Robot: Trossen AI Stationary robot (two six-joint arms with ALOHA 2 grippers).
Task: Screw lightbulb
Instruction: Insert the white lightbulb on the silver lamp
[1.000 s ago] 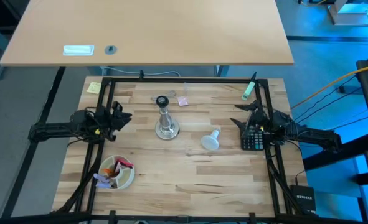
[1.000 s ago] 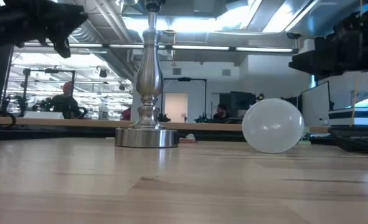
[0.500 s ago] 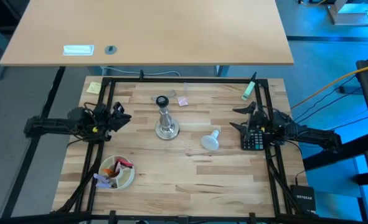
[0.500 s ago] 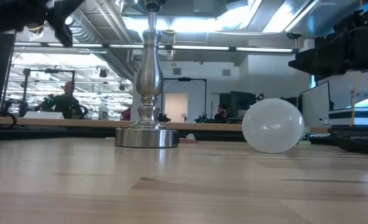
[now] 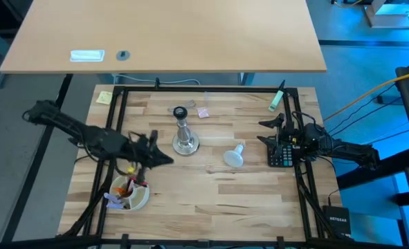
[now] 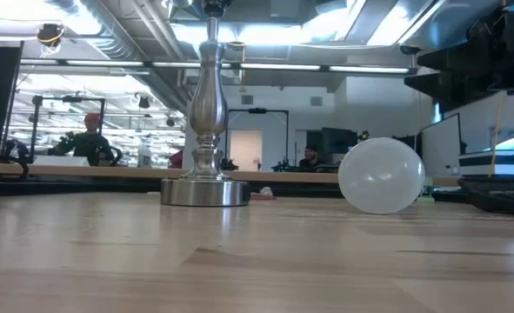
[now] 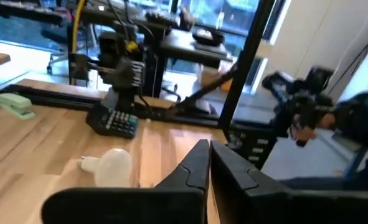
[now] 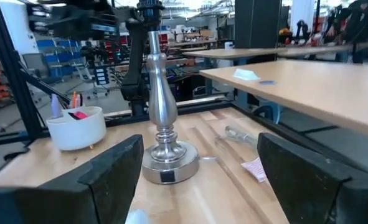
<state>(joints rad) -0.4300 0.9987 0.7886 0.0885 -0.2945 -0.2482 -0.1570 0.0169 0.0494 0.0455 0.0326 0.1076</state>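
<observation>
Your lightbulb (image 5: 234, 156) lies on its side on the wooden table (image 5: 211, 200), just right of centre and at about four o'clock from the silver stand (image 5: 184, 137). Its long axis runs diagonally in the high view: the round white head sits toward seven o'clock and the narrow screw base (image 5: 240, 147) points toward one o'clock, away from the stand. Nothing touches it. In the low view the dome (image 6: 382, 176) faces the camera, resting on the tabletop to the right of the stand's foot (image 6: 205, 192).

Your left gripper (image 5: 164, 158) hangs over the table at about seven o'clock from the stand, close to its foot, with the fingers (image 7: 196, 167) clenched together on nothing. Just below it in the high view, at the table's left front, sits a white bowl (image 5: 130, 193) holding small coloured items.

Your right gripper (image 5: 270, 131) waits at the table's right edge, at three o'clock from the bulb and well apart from it, above a black calculator (image 5: 281, 153). Its fingers (image 8: 112, 168) stand spread wide and empty, with the stand framed between them in the right wrist view.
</observation>
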